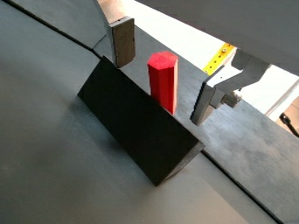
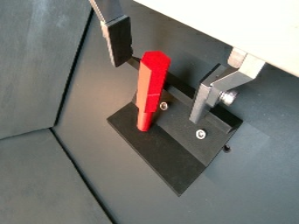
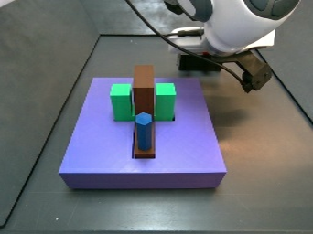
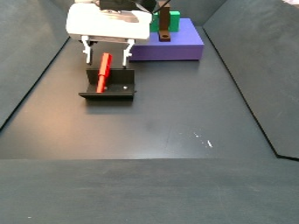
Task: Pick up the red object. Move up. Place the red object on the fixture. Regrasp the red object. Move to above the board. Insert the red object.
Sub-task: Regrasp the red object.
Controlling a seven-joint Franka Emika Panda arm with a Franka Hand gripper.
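My gripper [image 2: 167,74] hangs over the fixture [image 2: 176,149], jaws spread wide with clear gaps either side of the red object [image 2: 149,90]. That slim peg rests aslant on the fixture, leaning against its dark back plate, touched by neither finger. I judge this the regrasp: I should centre both pads on the peg, lower squarely, and close without tipping it. The fixture sits on a dark grey floor [image 4: 176,114] with low dark walls around; the board [image 4: 167,44] lies near the floor's far edge.
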